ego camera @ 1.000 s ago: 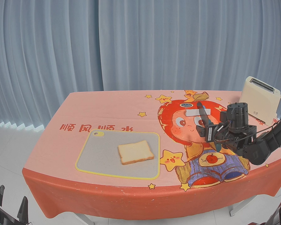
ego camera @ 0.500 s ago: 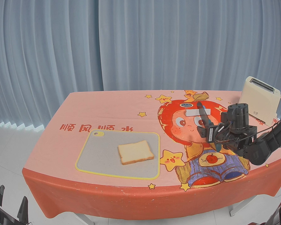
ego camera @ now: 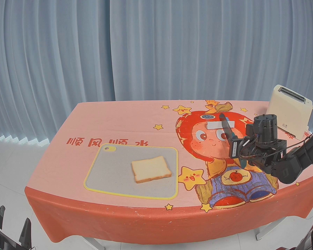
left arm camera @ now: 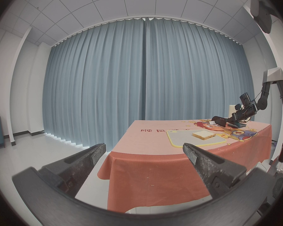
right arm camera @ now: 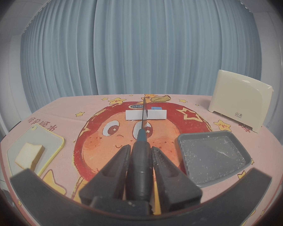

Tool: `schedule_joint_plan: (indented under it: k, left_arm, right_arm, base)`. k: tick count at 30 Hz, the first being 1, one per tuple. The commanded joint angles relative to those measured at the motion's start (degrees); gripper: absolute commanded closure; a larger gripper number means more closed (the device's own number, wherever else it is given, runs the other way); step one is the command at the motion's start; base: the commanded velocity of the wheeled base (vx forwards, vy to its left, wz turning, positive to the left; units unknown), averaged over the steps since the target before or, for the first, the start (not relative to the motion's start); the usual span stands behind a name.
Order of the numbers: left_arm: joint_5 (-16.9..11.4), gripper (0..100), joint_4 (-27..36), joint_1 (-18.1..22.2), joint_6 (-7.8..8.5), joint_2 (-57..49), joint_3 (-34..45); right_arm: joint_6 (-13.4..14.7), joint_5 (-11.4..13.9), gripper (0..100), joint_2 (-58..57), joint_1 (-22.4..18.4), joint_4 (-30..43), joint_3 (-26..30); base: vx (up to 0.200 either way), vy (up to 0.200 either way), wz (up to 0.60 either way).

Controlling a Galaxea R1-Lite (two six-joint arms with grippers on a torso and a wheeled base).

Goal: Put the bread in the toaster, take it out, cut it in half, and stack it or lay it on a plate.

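Pink table, blue curtain behind. Bread flat on cutting board, 9 o'clock from right gripper, well apart. Its fingers clamp knife handle. Left gripper spread, holding nothing. Advice: carry blade level, lower across slice middle, 1 steady stroke.

The left half of the bench is bare cloth, open behind and beside the cutting board. The board has free surface on its left part, while the bread lies toward its right edge. A strip of open cloth runs between the board and the right gripper.

The right side is crowded. That gripper hangs over it with its jaws clamped on the knife, which points at a white block. A grey tray lies between gripper and toaster, which blocks the far right corner. The left gripper sits low off the bench's near left, jaws wide apart.
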Motion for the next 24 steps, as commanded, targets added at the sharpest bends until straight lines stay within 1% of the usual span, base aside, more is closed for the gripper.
schedule_joint_plan:
  k: [1, 8, 14, 20, 24]
  left_arm:
    - [0.0, 0, 0.0, 0.0, -0.02, -0.1, 1.0]
    - [0.0, 0, 0.0, -0.1, -0.02, -0.1, 1.0]
    - [0.0, 0, 0.0, 0.0, -0.02, -0.1, 1.0]
    - [0.0, 0, 0.0, 0.0, -0.02, -0.1, 1.0]
    - [0.0, 0, 0.0, 0.0, -0.02, -0.1, 1.0]
  right_arm:
    - [0.0, 0.0, 100, -0.2, -0.1, 0.0, 0.0]
    - [0.0, 0.0, 100, -0.8, -0.3, -0.2, -0.2]
    - [-0.3, 0.0, 100, -1.8, -0.4, -3.7, 0.5]
    - [-0.2, 0.0, 100, -2.5, -0.4, -4.9, 0.6]
    - [-0.1, 0.3, 100, -4.7, 0.3, -5.8, 0.8]
  base:
    - [0.0, 0.0, 0.0]
    - [0.0, 0.0, 0.0]
    - [0.0, 0.0, 0.0]
    - [0.0, 0.0, 0.0]
    - [0.0, 0.0, 0.0]
